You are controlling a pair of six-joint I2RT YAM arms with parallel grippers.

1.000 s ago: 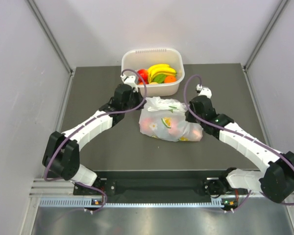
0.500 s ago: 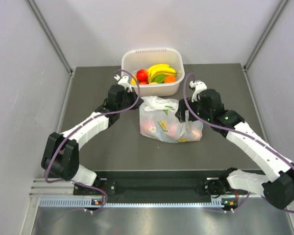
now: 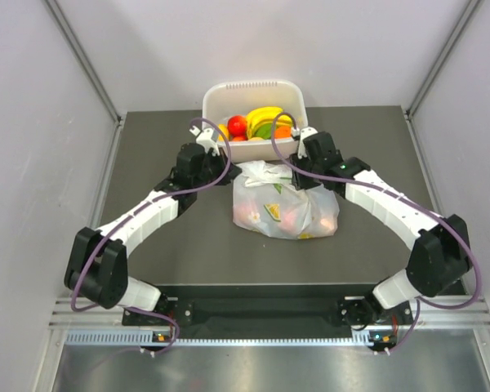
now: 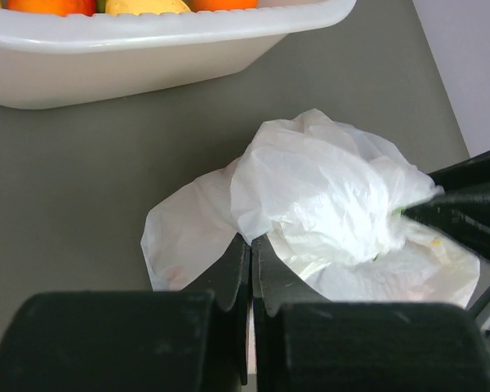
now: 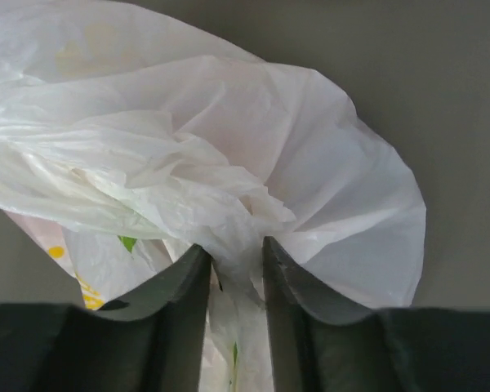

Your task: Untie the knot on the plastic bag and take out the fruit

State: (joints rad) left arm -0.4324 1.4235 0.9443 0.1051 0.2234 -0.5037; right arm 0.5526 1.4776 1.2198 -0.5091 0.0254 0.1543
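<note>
The plastic bag (image 3: 284, 211) lies on the dark table in front of the tub, crinkled white, with pinkish fruit (image 3: 249, 214) showing through it. My left gripper (image 3: 229, 173) is at the bag's upper left, shut with a fold of the bag (image 4: 335, 192) pinched at its tips (image 4: 251, 243). My right gripper (image 3: 298, 180) is at the bag's upper right. In its wrist view it (image 5: 237, 255) is closing on a twisted, gathered strand of the bag (image 5: 188, 163). I cannot make out the knot itself among the folds.
A white tub (image 3: 216, 98) stands just behind the bag, holding yellow bananas (image 3: 265, 114), a red apple (image 3: 238, 124) and an orange fruit (image 3: 284, 131). Its wall (image 4: 147, 65) is close ahead of my left gripper. Grey walls enclose the table.
My right gripper has swung from the bag's right side up to its gathered top and is closing there. My left gripper has shifted slightly back and left. The bag's top has bunched up.
</note>
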